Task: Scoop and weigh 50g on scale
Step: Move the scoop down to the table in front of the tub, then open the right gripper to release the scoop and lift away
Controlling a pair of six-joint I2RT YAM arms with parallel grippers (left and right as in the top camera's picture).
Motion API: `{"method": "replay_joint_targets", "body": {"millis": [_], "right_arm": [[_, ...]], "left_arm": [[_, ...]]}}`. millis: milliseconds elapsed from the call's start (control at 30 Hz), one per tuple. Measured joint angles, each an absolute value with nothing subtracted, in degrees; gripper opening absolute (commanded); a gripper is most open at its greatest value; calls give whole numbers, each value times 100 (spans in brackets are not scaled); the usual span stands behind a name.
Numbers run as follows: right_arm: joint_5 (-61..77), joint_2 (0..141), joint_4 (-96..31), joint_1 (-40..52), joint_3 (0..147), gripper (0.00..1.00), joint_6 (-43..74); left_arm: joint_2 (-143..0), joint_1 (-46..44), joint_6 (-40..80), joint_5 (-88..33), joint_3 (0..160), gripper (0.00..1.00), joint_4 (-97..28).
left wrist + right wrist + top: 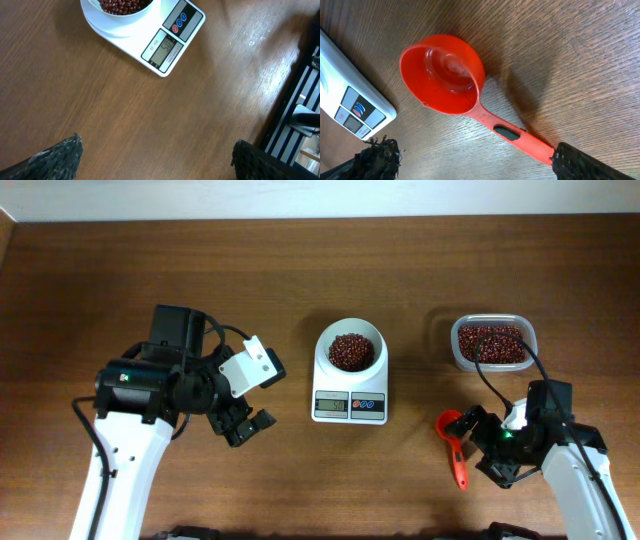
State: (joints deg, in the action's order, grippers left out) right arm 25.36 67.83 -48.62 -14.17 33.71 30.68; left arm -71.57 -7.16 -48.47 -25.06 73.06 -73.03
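Red-brown beans (350, 351) fill the bowl of the scale (349, 385) at mid-table, and its display (164, 50) seems to show the target, though the digits are soft. The orange scoop (470, 100) lies empty on the table (200, 270) just right of the scale, its handle end beside one finger of the right gripper (470, 152), whose jaws stand wide. Lift that arm straight up, clear of the handle, without nudging the scale. The left gripper (157, 150) hangs wide, holding nothing
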Motion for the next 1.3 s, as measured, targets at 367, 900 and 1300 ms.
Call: {"method": "replay_joint_targets", "body": {"millis": [367, 900, 1300], "right_arm": [[2338, 6783, -4864, -1417, 3371, 99, 3070], [2453, 6810, -2519, -1249, 3334, 99, 1632], [2561, 6215, -2099, -534, 3334, 99, 1459]], "left_arm": [[-7157, -716, -4847, -2506, 7306, 99, -7301], [-7157, -716, -4847, -2506, 7306, 99, -7299], [-7157, -716, -4847, -2506, 7306, 99, -7297]]}}
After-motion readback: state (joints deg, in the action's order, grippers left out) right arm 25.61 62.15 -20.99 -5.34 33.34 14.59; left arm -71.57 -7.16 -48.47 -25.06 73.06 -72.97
